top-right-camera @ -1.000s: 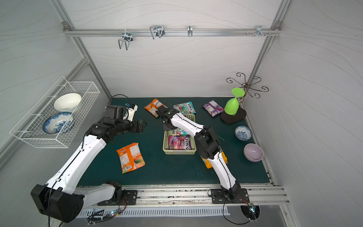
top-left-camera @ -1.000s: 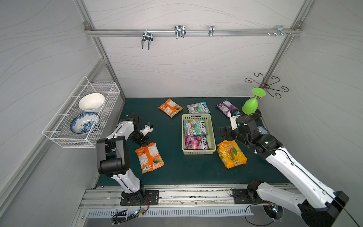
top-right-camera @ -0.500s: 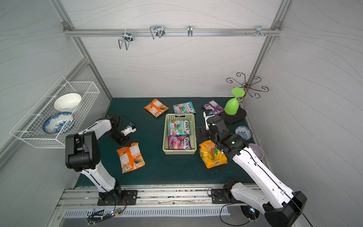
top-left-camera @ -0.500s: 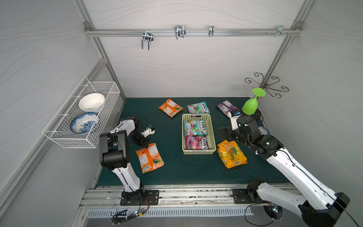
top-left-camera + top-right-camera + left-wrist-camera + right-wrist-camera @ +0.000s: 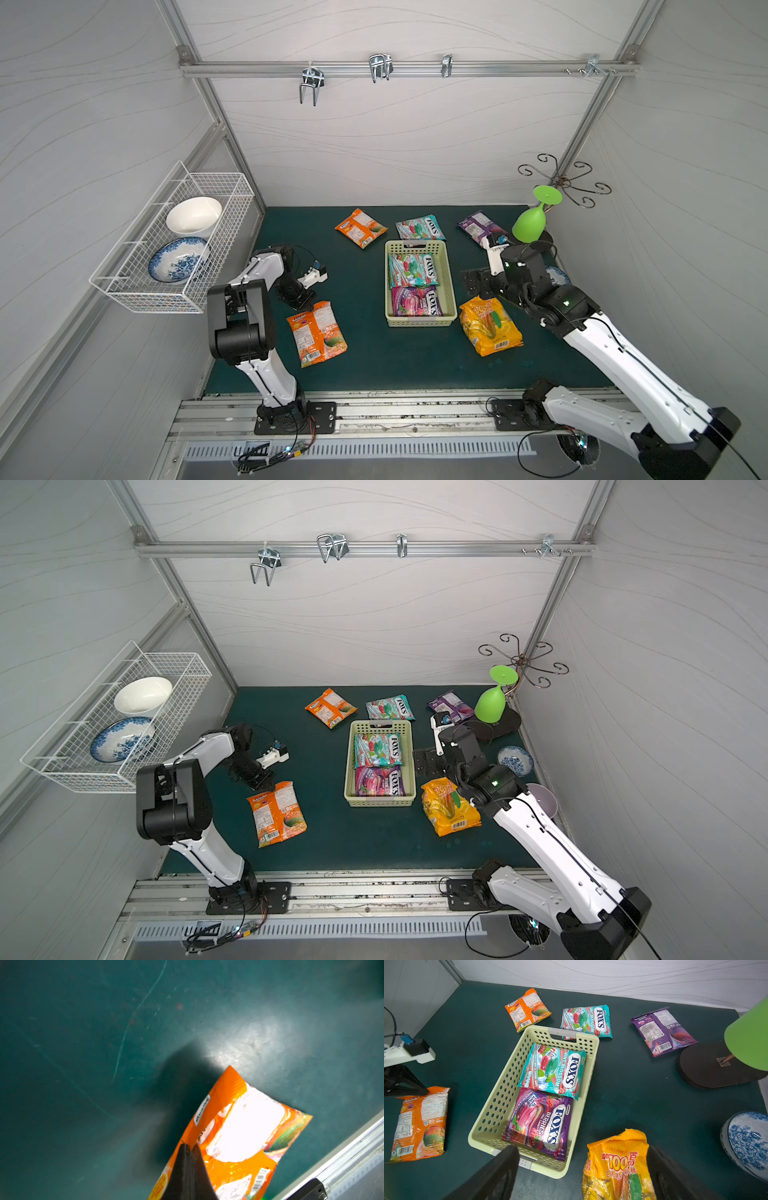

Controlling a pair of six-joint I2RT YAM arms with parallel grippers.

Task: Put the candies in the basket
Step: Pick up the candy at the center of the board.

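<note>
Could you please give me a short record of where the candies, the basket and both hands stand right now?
Basket: pale green basket, upright, middle of the green mat.
Inside: teal packet and purple packet, lying flat.
Beyond basket, on mat: far orange packet, far teal packet, far purple packet.
Near side, on mat: near orange packet; yellow-orange bag beside the basket.
Left hand: shut, tips at the near orange packet's corner; grip unclear.
Right hand: open, yellow-orange bag between its fingers in the wrist view.
</note>
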